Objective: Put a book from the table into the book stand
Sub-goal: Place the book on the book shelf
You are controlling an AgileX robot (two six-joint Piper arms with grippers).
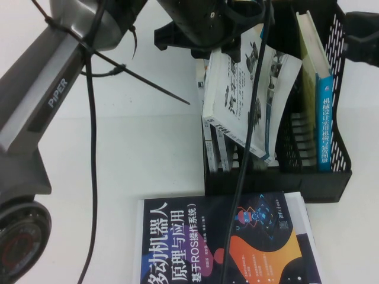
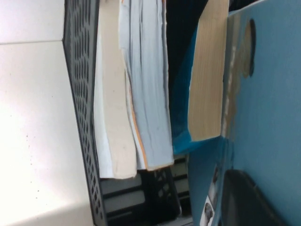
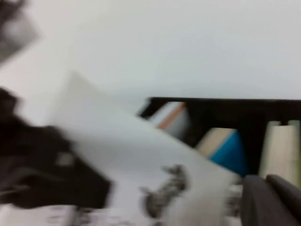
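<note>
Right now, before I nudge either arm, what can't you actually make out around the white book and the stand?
- Left gripper, high view: over the book; its own wrist housing hides the fingertips and the grip.
- Right gripper, right wrist view: dark and blurred at the edge; contact unclear.
- Book's lower edge: hidden inside the book stand.
- Dark navy book on the table: cut off by the bottom edge.

high view looks down; both wrist views sit close, sharing the book stand (image 1: 331, 171).
</note>
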